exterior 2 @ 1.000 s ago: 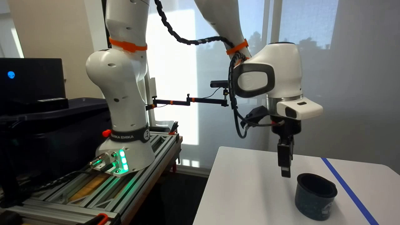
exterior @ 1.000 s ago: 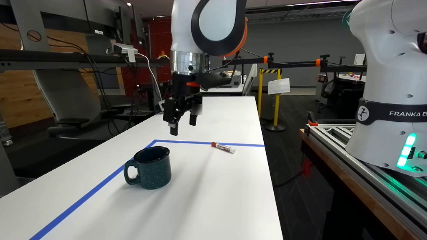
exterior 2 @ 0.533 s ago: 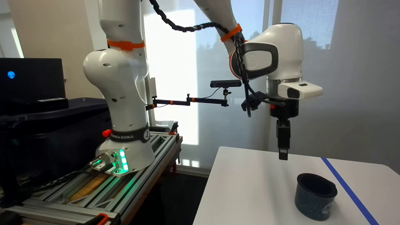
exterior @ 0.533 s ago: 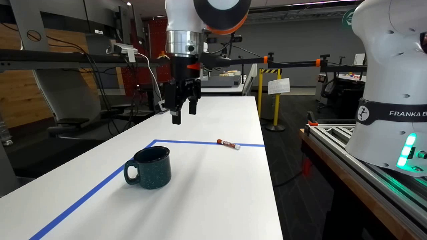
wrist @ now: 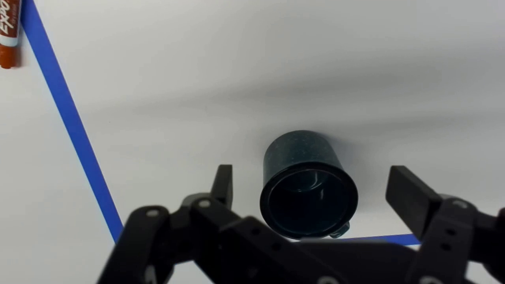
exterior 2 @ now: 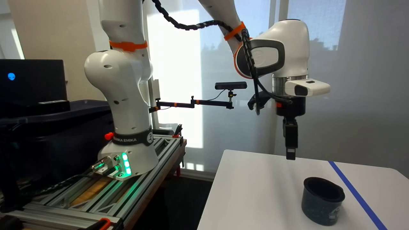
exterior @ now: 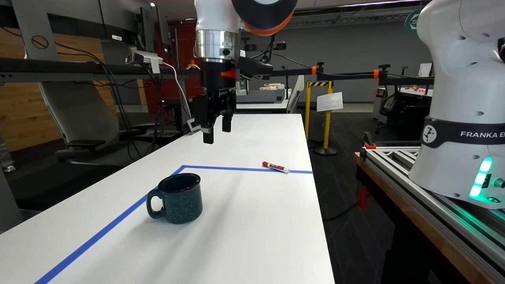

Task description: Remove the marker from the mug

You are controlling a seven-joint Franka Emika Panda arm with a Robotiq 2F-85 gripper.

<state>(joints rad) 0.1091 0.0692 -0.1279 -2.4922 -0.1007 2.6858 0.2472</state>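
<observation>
The marker (exterior: 275, 167) lies on the white table just beyond the blue tape, apart from the mug. It is reddish-brown with a white end. The wrist view shows part of it in the upper left corner (wrist: 8, 23); an exterior view does not show it. The dark teal mug (exterior: 182, 205) stands upright, also seen in the other views (exterior 2: 321, 204) (wrist: 298, 152). Its visible inside looks empty, though the lower part is dark. My gripper (exterior: 217, 132) is open and empty, well above the table (exterior 2: 290, 154). In the wrist view the mug shows between its spread fingers (wrist: 311, 181).
Blue tape (exterior: 106, 232) marks lines on the white table (exterior: 268, 228). The robot base (exterior: 457, 169) stands on a metal-framed bench (exterior 2: 153, 185) beside the table. Chairs (exterior: 86, 114) and a shelf (exterior: 90, 67) stand along the table's far side.
My gripper has risen, open, away from the table. The marker has rolled across the table away from the mug, over the blue tape. The mug has not moved.
</observation>
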